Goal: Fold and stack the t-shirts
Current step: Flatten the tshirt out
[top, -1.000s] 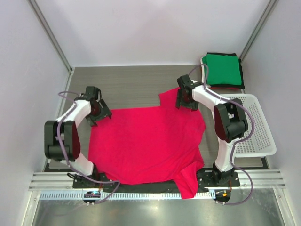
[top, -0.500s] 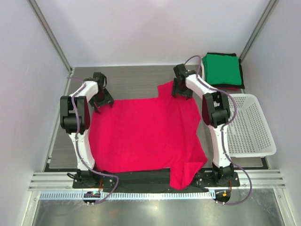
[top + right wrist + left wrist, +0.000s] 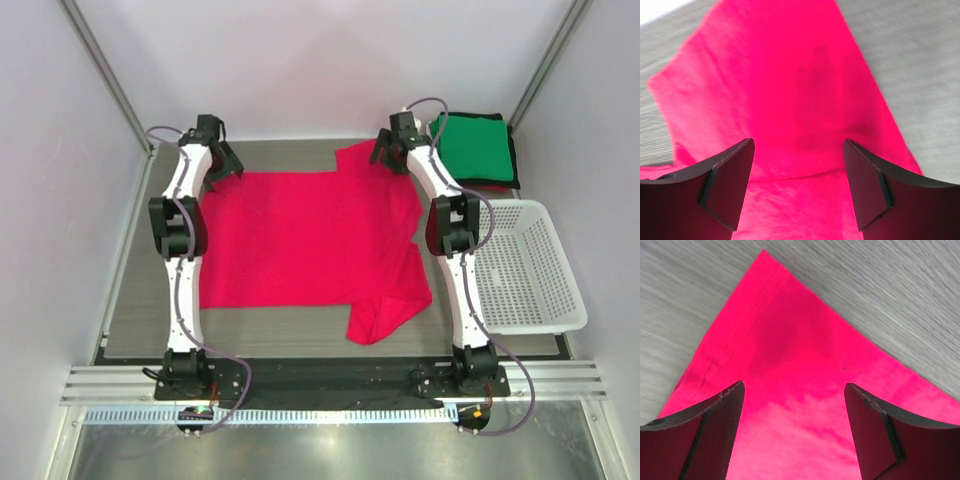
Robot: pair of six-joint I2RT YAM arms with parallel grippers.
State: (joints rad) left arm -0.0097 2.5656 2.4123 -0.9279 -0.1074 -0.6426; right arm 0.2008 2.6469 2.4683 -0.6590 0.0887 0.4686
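Observation:
A bright red-pink t-shirt (image 3: 305, 235) lies spread flat on the grey table, with one sleeve folded over at its near right (image 3: 380, 315). My left gripper (image 3: 222, 166) is open over its far left corner (image 3: 790, 340); the fingers (image 3: 715, 415) straddle the cloth. My right gripper (image 3: 386, 152) is open over the far right sleeve (image 3: 785, 85), its fingers (image 3: 865, 180) wide apart above the cloth. A stack of folded shirts sits at the far right, green (image 3: 472, 147) on top, with black and red (image 3: 485, 187) below.
A white mesh basket (image 3: 545, 290) stands at the right, just near of the folded stack. Grey walls and metal posts close the table at the back and sides. A metal rail (image 3: 330, 385) runs along the near edge.
Both arms have stretched toward the back wall, and the red-pink shirt has slid with them, off the near rail and fully onto the table.

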